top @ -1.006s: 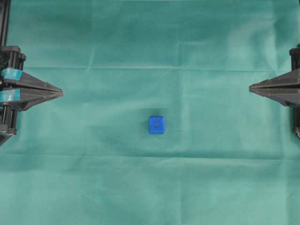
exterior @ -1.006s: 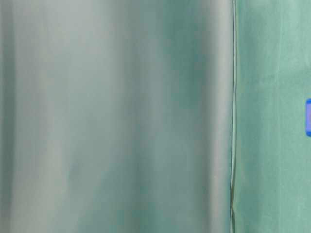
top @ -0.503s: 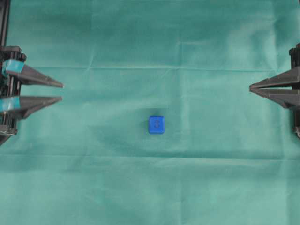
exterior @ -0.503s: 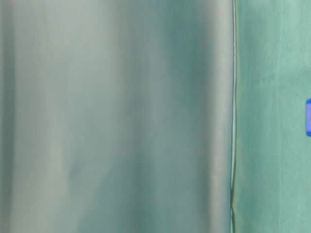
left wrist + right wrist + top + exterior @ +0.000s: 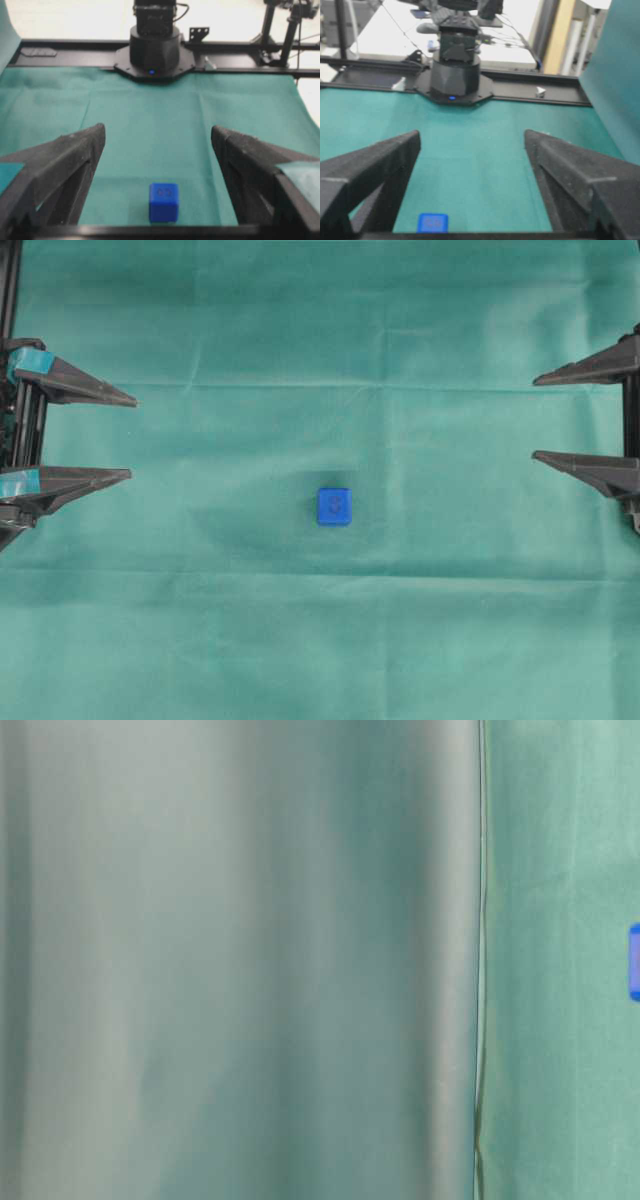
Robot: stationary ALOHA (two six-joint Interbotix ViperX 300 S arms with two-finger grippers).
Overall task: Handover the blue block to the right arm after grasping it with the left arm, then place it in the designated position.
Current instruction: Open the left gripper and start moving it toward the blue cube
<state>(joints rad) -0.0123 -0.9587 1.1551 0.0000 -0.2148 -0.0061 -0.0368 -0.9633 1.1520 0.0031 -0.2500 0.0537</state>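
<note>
The small bright blue plastic cube (image 5: 334,506) sits mid-table on green cloth (image 5: 320,640), well apart from both spread, empty hands, roughly midway between teal-banded left hand (image 5: 133,436) and plain black right hand (image 5: 534,417)

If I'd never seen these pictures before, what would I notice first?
Probably the small bright blue plastic cube, sitting alone in the middle of the wrinkled green cloth. Next, the two black end effectors pointing at it from the sides, both wide open and holding nothing: the left end effector with teal tape bands, and the plain black right end effector.
</note>
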